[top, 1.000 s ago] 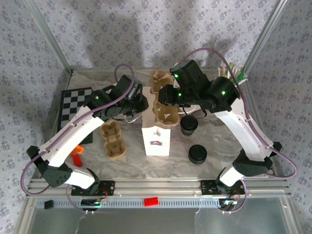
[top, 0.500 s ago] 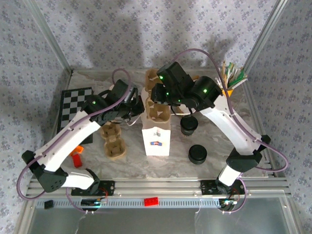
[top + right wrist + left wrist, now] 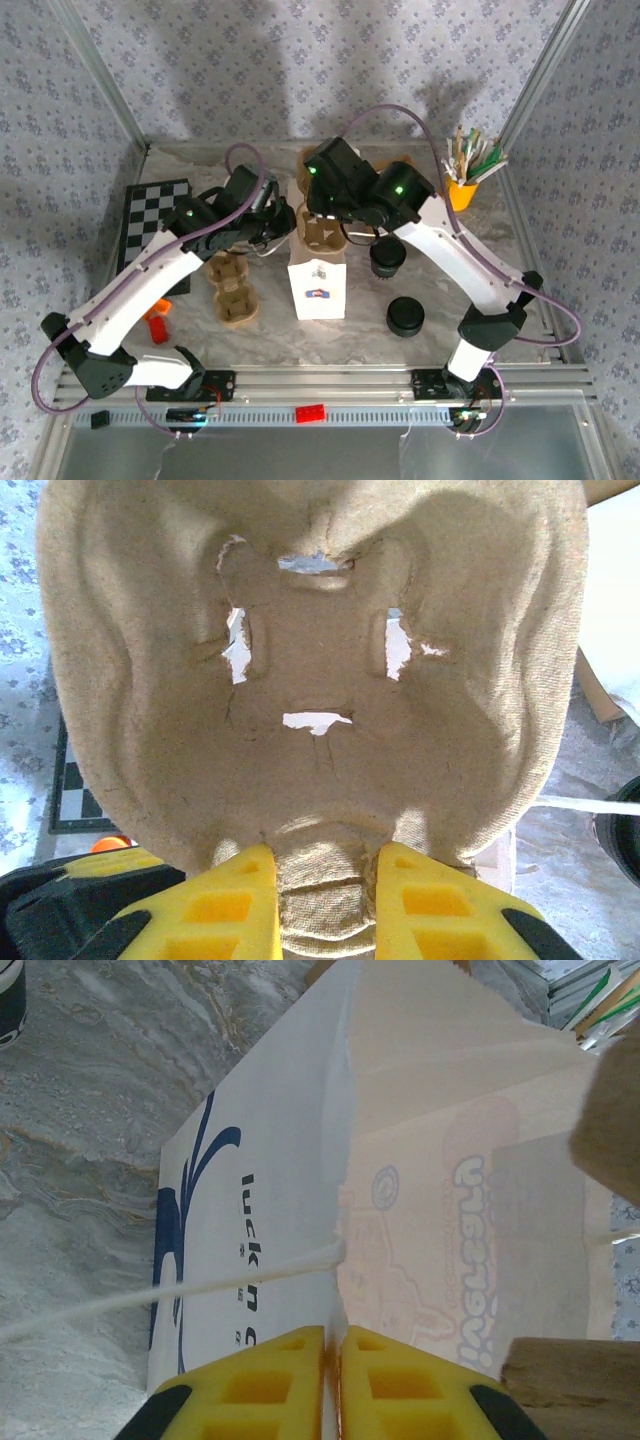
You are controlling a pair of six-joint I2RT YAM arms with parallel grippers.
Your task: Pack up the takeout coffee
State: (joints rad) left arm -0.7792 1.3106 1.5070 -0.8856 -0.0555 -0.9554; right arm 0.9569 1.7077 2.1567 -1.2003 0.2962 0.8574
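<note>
My right gripper (image 3: 323,870) is shut on the middle ridge of an empty brown pulp two-cup tray (image 3: 310,670). From above, that tray (image 3: 326,233) hangs at the open top of the white paper bag (image 3: 318,290), under the right gripper (image 3: 335,205). My left gripper (image 3: 332,1335) is shut on the bag's top edge (image 3: 340,1160) and keeps the mouth open; from above, the left gripper (image 3: 283,222) sits at the bag's left rim. A black-lidded cup (image 3: 387,257) stands on the table right of the bag, not in a tray.
A second pulp tray (image 3: 233,290) lies left of the bag. A low stack of black lids (image 3: 405,316) sits front right. An orange holder of sticks (image 3: 462,190) stands back right, a checkerboard (image 3: 150,215) at the left, and a small orange block (image 3: 157,322) lies near it.
The right arm has moved a little left and down with the pulp tray, keeping it over the bag's open mouth. The left gripper stays on the bag's edge.
</note>
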